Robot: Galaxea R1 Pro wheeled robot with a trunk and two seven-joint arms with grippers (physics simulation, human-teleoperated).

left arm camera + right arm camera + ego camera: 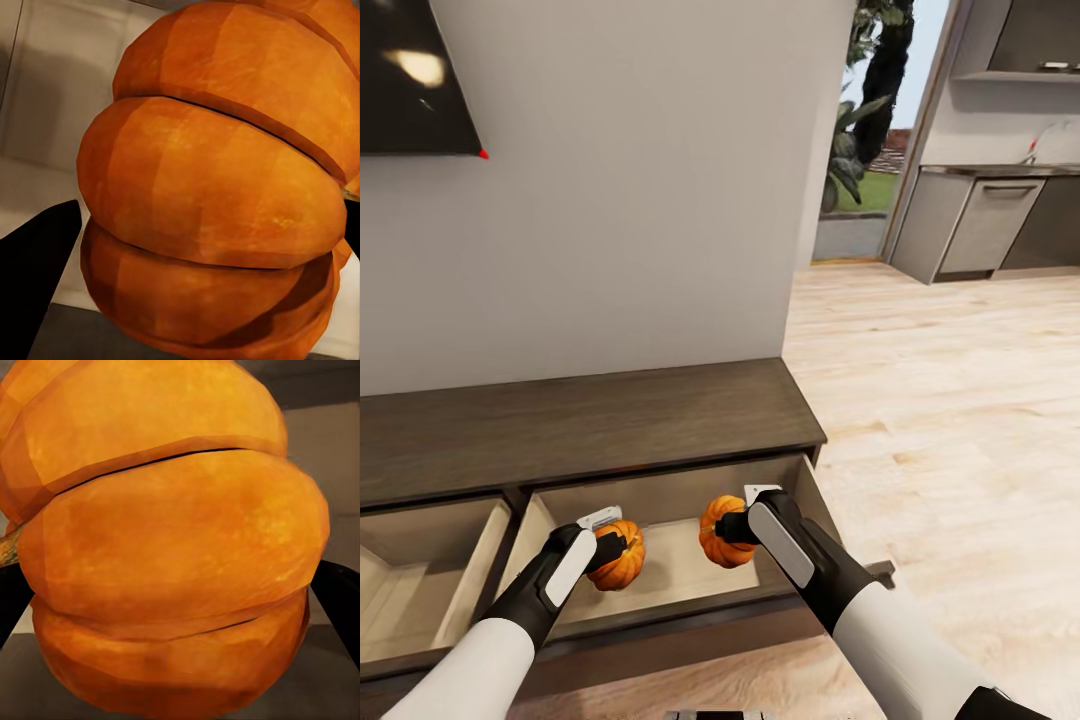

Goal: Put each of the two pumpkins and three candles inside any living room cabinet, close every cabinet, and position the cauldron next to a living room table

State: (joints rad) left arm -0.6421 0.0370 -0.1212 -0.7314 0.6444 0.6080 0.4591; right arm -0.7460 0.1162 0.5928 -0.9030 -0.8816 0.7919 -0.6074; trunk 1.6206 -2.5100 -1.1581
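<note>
Two pumpkins are hanging over the open right drawer (pixel 680 570) of the cabinet (pixel 580 425), low in the frame's centre. Your left tool (pixel 615 548) is clenching the left pumpkin (pixel 618 556), and your right tool (pixel 728 528) is gripping the right pumpkin (pixel 722 534). Beside it, at lower left, another drawer (pixel 420 590) is standing open.

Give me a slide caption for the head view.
Both claws hold pumpkins, left and right, over the cabinet's open drawer.
</note>
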